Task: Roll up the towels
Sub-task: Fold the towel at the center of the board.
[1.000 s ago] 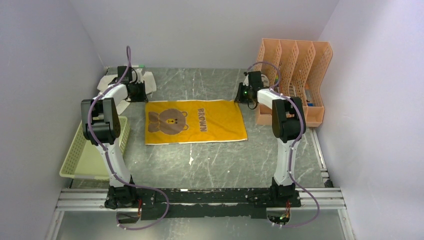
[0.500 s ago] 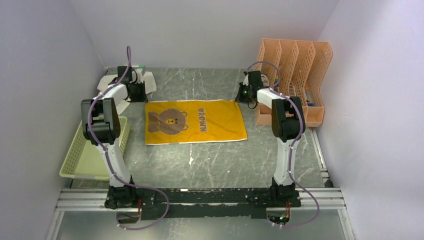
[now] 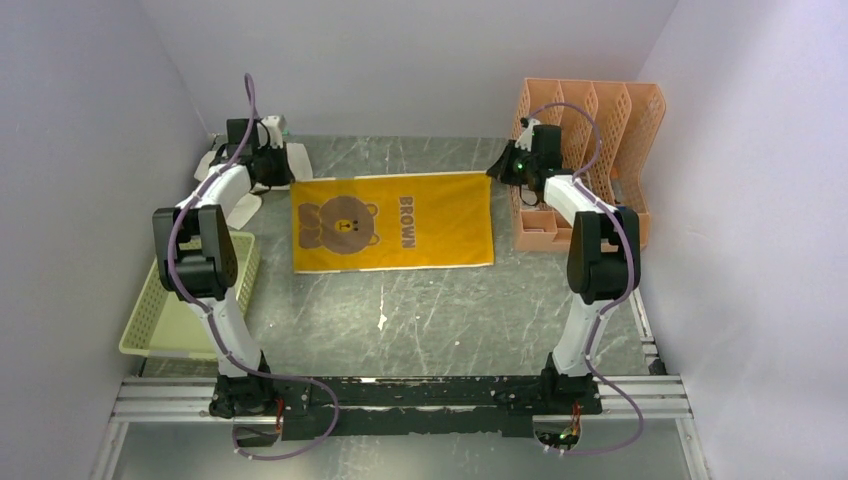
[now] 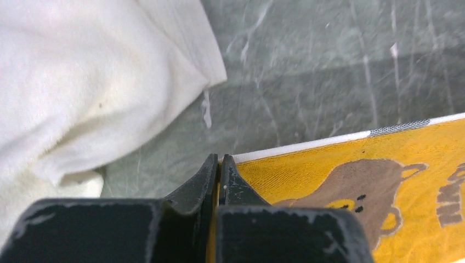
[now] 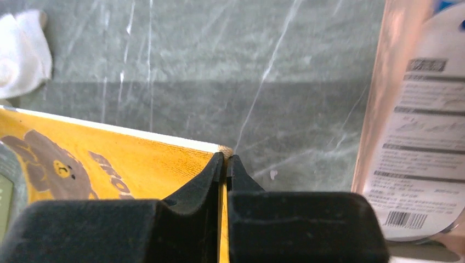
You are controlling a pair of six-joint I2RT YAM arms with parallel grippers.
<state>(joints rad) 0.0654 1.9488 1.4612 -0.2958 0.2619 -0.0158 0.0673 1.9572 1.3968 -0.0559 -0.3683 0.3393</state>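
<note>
Jaws clamp both far-edge corners of yellow towel (image 3: 445,225).

The yellow towel (image 3: 392,222), printed with a brown bear, is held up spread by its far edge toward 12 o'clock. The white towel (image 4: 82,82) sits crumpled at 10 o'clock.

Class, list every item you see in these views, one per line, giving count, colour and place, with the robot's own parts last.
yellow towel: one, yellow with a brown bear print, held up spread by its far edge, mid-table
white towel: one, cream-white, crumpled at the far left
basket: one, pale green mesh, left edge of the table
file rack: one, peach, far right
table: one, grey marbled, under everything
left gripper: one, black, shut on the yellow towel's far left corner
right gripper: one, black, shut on its far right corner
</note>
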